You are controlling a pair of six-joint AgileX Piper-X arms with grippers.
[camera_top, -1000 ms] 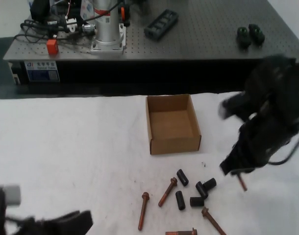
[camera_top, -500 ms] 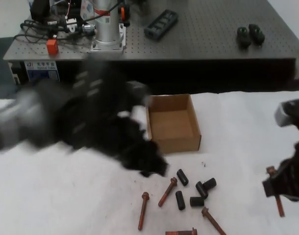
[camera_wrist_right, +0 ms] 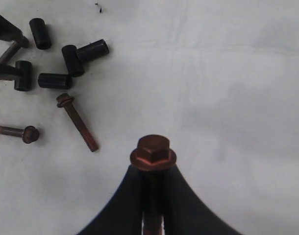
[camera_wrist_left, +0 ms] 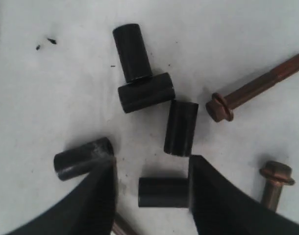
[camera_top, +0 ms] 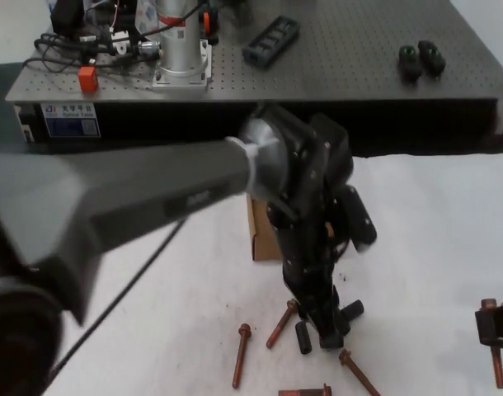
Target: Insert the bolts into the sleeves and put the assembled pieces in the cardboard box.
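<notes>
My left gripper (camera_wrist_left: 152, 169) hangs open over a cluster of black sleeves, one sleeve (camera_wrist_left: 164, 192) lying between its fingers. More sleeves (camera_wrist_left: 181, 127) lie just beyond, and a copper bolt (camera_wrist_left: 257, 88) is beside them. In the high view the left arm stretches across the white cloth and its gripper (camera_top: 328, 334) is low over the sleeves (camera_top: 303, 337). My right gripper (camera_wrist_right: 153, 171) is shut on a copper bolt (camera_wrist_right: 153, 152), head outward, at the near right edge (camera_top: 495, 330). The cardboard box (camera_top: 258, 241) is mostly hidden behind the left arm.
Loose bolts (camera_top: 242, 355) lie on the cloth near the sleeves, another bolt (camera_wrist_right: 77, 121) among them. Behind the cloth stands a perforated metal bench (camera_top: 359, 49) with cables and fixtures. White cloth (camera_wrist_right: 228, 73) lies bare to the right of the parts.
The left arm has swept in from the near left and come down over the sleeves. The right gripper has carried its bolt away to the near right edge.
</notes>
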